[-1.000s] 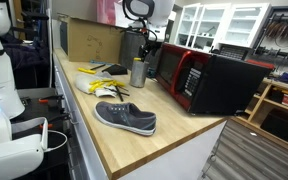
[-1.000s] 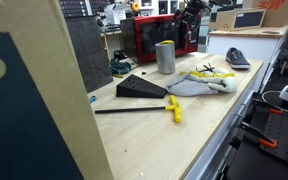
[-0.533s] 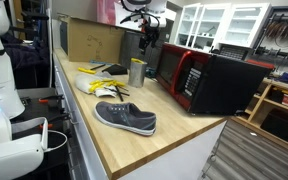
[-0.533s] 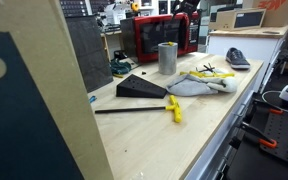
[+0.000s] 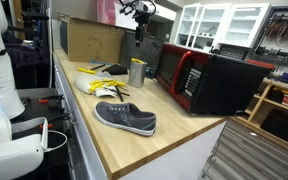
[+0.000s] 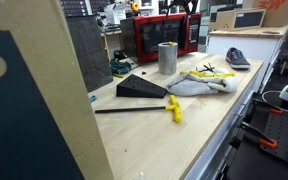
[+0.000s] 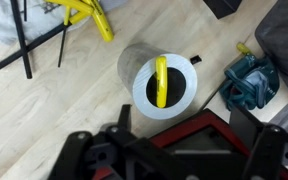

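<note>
A grey metal cup [image 5: 137, 72] stands upright on the wooden bench beside the red-and-black microwave [image 5: 199, 78]. From above, in the wrist view, the cup [image 7: 144, 70] holds a yellow-handled item [image 7: 161, 80] that stands inside it. My gripper [image 5: 138, 24] hangs high above the cup, well clear of it. In the wrist view the gripper [image 7: 181, 108] is open, its dark fingers [image 7: 124, 112] spread wide with nothing between them. In an exterior view the cup [image 6: 167, 57] stands free in front of the microwave [image 6: 164, 35].
A grey shoe [image 5: 125, 118] lies near the bench's front edge. A white cloth with yellow-handled tools [image 5: 96, 80] lies beside the cup and a cardboard box [image 5: 89, 40] sits farther back. A black wedge [image 6: 142, 87], a yellow-handled tool [image 6: 174, 108] and a blue-green object [image 7: 246, 82] lie nearby.
The gripper has risen up and sideways from the cup's mouth towards the top of the view. Its jaws have spread wider. The cup has shifted slightly and the yellow item inside it has turned.
</note>
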Available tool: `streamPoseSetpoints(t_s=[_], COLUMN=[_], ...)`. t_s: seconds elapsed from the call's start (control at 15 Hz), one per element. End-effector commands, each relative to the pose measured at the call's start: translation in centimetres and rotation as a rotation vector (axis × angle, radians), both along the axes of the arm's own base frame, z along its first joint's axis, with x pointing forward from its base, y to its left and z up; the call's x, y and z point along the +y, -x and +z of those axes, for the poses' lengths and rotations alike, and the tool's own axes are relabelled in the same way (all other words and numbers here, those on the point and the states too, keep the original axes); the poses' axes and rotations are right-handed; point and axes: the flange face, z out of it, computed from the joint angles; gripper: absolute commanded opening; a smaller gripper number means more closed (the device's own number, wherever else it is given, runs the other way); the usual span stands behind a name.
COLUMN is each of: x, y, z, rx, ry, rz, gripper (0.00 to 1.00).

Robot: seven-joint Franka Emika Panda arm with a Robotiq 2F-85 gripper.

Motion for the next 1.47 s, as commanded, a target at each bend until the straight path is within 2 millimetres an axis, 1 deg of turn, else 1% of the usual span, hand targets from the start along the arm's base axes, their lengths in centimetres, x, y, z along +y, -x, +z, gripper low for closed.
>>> streamPoseSetpoints(t_s=[0.0,0.2,0.47,0.73,0.87,0.93,1.0,1.13,1.33,1.4], x=[1.5,2.5,3.3,3.3,3.1,3.1,3.2,3.2,3.2,3.4], y=[0.2,-0.1,-0.9,-2.0,-2.6,-2.7,-1.9,-2.2,-2.3,-2.4], z=[1.3,1.0,-0.4,-2.8,-4.0,-4.2,-4.2,-4.9,-4.8,-5.1], rx=[0.023,0.033,0.039,0.039,0.038,0.036,0.052,0.057,0.054,0.062], ry=[0.107,0.211,0.345,0.376,0.358,0.319,0.342,0.328,0.328,0.335], rz=[0.17,0.307,0.496,0.537,0.508,0.497,0.506,0.5,0.499,0.477], gripper=[1.0,1.0,1.0,1.0,1.0,1.0,1.0,1.0,1.0,1.0])
